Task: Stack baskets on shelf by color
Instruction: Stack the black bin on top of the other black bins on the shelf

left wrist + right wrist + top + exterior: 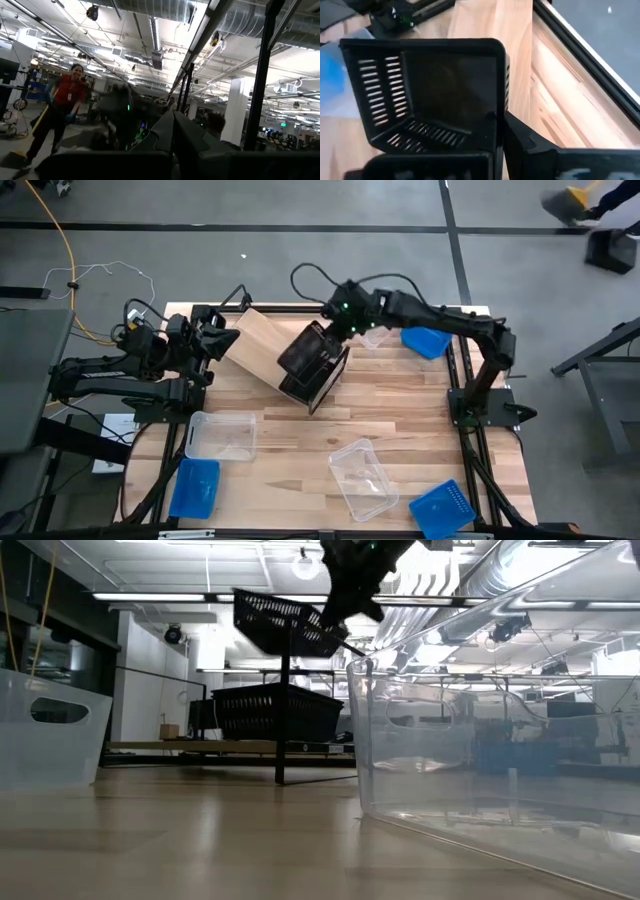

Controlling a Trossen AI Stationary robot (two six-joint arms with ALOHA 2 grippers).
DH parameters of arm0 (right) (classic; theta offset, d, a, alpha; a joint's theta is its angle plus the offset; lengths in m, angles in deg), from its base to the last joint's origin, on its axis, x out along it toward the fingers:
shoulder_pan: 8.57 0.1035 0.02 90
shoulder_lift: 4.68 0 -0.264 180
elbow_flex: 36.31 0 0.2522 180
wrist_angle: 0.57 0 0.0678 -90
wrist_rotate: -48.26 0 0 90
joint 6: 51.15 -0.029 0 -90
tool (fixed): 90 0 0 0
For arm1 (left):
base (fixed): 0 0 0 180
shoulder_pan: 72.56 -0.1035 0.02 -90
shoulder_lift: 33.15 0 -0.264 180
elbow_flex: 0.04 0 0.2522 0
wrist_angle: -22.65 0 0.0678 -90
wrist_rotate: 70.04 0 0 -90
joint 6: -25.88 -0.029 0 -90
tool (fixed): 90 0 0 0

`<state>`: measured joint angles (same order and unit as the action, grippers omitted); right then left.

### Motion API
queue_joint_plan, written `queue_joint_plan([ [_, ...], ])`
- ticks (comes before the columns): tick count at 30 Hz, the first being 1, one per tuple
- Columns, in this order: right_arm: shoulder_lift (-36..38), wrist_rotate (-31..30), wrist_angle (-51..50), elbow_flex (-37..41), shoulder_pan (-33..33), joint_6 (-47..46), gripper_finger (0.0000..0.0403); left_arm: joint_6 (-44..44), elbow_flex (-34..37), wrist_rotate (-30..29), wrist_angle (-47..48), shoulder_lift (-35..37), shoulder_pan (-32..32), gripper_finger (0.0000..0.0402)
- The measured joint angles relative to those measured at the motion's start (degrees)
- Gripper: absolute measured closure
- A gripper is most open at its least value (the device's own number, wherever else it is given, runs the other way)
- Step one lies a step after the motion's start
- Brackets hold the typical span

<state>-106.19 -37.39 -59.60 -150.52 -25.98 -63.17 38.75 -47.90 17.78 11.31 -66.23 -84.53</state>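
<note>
Writing shows nowhere; right pincer (338,330) grips black basket (312,352) above shelf (285,350); left pincer (222,340) closed.

From above, light falls evenly and soft on the wooden worktop (300,430), with only faint shadows. At table height, ceiling strip lights (190,597) glare white, leaving the black basket (285,620) a dark silhouette; the nearest clear basket (500,710) catches bright reflections. The left wrist view is backlit by ceiling lamps, its foreground dark and smeared. The right wrist view is softly blurred, dim near the claw (495,120).
</note>
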Motion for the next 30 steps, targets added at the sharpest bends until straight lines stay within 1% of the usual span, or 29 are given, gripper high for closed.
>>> queue_joint_plan([
  [3, -3.98, 0.93, -9.07, -8.94, -1.00, 0.50, 0.0401, 0.00, 0.00, -0.06, 0.58, -0.02, 0.00, 0.0402],
  [6, -9.14, 2.38, -15.64, -15.44, -1.69, 1.87, 0.0402, 0.00, 0.00, -0.18, 0.76, -0.02, 0.00, 0.0401],
  [8, -11.81, 2.63, -17.22, -18.15, -1.83, 2.38, 0.0402, 0.23, 0.00, -0.20, 0.90, -0.02, 0.00, 0.0402],
  [10, -13.16, 2.55, -16.77, -20.45, -1.70, 3.31, 0.0402, 0.37, 0.00, -0.16, 0.89, -0.01, 0.01, 0.0401],
  [14, -12.88, 1.57, -15.56, -25.78, -1.70, 3.48, 0.0402, 0.42, 0.00, -0.13, 0.90, -0.02, 0.00, 0.0401],
  [17, -12.40, 1.87, -19.55, -28.87, -2.51, 3.70, 0.0402, 0.42, 0.00, -0.31, 0.95, -0.02, 0.00, 0.0402],
  [19, -12.56, 2.78, -22.99, -28.41, -2.91, 3.56, 0.0402, 0.05, 0.00, -0.88, 1.12, -0.32, 0.02, 0.0402],
  [21, -12.85, 2.85, -24.09, -26.72, -3.07, 3.34, 0.0402, 0.02, 0.00, -0.96, 1.14, -0.47, 0.01, 0.0401],
  [24, -12.73, 3.67, -22.21, -23.15, -2.94, 2.78, 0.0402, 0.03, 0.00, -1.34, 1.34, -0.54, 0.02, 0.0402],
  [30, -12.77, 7.44, -16.33, -15.01, -2.91, 0.56, 0.0403, 0.49, 0.00, -1.50, 1.34, -0.50, 0.02, 0.0401],
])
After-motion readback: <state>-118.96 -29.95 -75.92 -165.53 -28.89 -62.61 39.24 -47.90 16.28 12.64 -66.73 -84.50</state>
